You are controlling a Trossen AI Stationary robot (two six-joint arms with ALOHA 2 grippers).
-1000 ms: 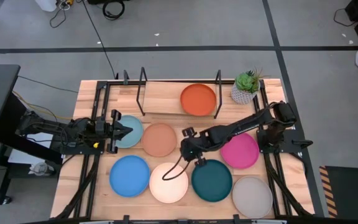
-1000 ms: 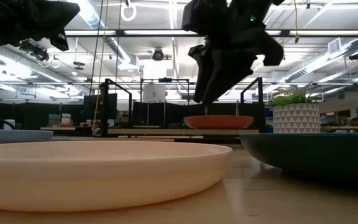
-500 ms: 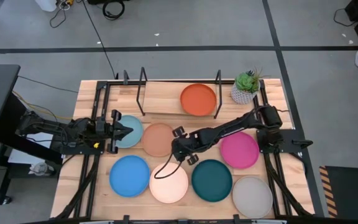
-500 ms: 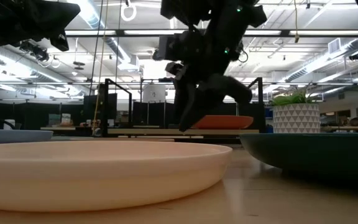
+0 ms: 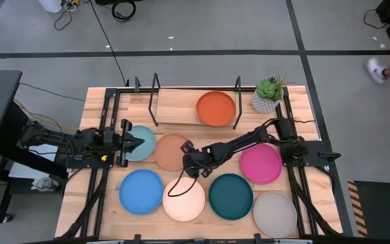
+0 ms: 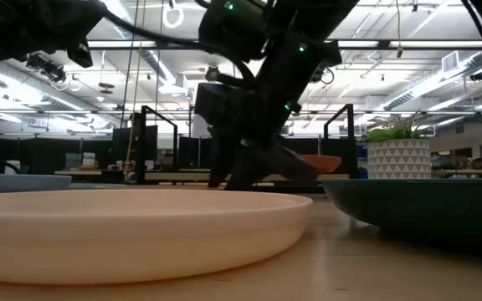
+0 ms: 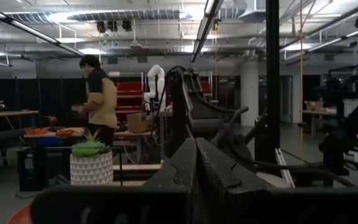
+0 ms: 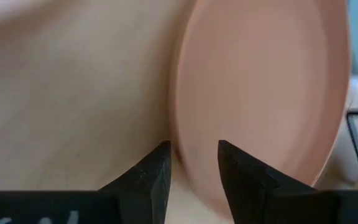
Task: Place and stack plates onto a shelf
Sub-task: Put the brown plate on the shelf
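My right gripper (image 5: 187, 160) is open and low at the peach plate's (image 5: 172, 152) right rim. In the right wrist view one finger (image 8: 157, 165) stands outside the rim (image 8: 180, 146) and the other finger (image 8: 232, 165) over the plate's inside. My left gripper (image 5: 135, 142) is shut and waits above the light blue plate (image 5: 143, 144). The orange plate (image 5: 216, 108) lies on the shelf's (image 5: 175, 105) board. The magenta (image 5: 261, 163), bright blue (image 5: 141, 191), cream (image 5: 184, 198), dark teal (image 5: 230, 196) and grey (image 5: 274, 213) plates lie flat on the table. My right gripper comes at the peach plate's right rim (image 8: 180, 146) slanting down from the table's right, one finger on each side of it. The plate lies flat on the table. Whether a finger touches the rim I cannot tell.
A small potted plant (image 5: 268, 95) stands at the shelf's right end. The shelf's black wire uprights (image 5: 156, 91) rise along the far edge. In the low view the cream plate (image 6: 132, 230) and dark teal plate (image 6: 425, 209) fill the foreground. A person stands in the room beyond.
My right gripper has moved toward the table's left and down, from above the gap between the cream and dark teal plates to the peach plate's right rim. No plate has moved.
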